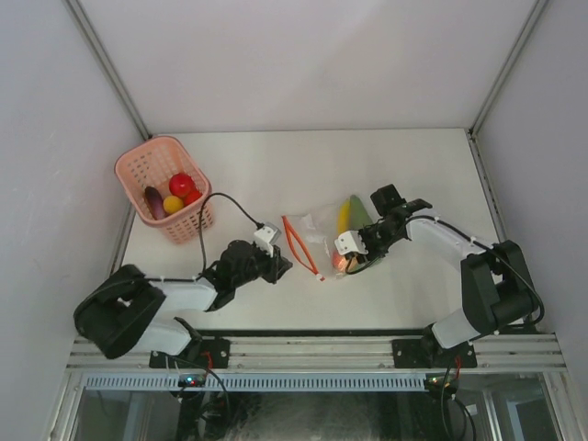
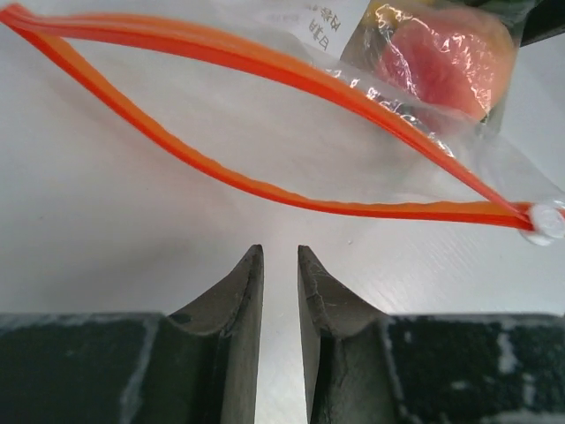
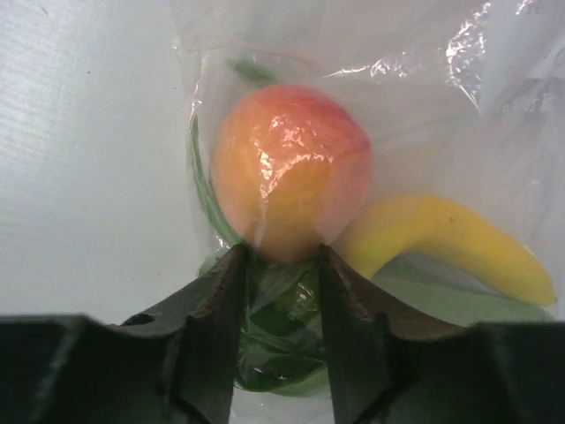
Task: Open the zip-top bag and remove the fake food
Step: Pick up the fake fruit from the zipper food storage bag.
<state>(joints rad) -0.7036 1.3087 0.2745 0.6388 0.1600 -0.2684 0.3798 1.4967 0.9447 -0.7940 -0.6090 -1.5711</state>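
Pale walls are closing in the white table (image 1: 413,184) on three sides, and the zip-top bag (image 1: 317,230) is lying flat near the middle of it, between the two arms. It is showing as clear, crinkled plastic. Its red-orange zipper strip (image 2: 265,190) is gaping in a long loop on the side facing the left arm, and a small white slider (image 2: 546,221) is sitting at one end of that loop. Some of the fake food is lying inside: a peach-coloured fruit (image 3: 291,168), a yellow banana (image 3: 459,243) and a green leafy piece (image 3: 278,336). The left gripper (image 2: 280,256) is hovering just short of the open mouth. Its fingers are standing a narrow slit apart with only bare table between them. The right gripper (image 3: 281,254) is reaching over the opposite end of the bag, with its fingertips meeting the base of the peach-coloured fruit through the plastic. Film and green leaf are filling the gap, but whether the fingers are actually pinching them is not showing. A pink basket (image 1: 138,165) is standing well apart at the far left, close to the left wall. It is holding an eggplant (image 1: 154,202), a red piece (image 1: 181,184) and a yellow-orange piece (image 1: 173,204). Bare surface is stretching behind the bag to the far wall and out to the right edge.
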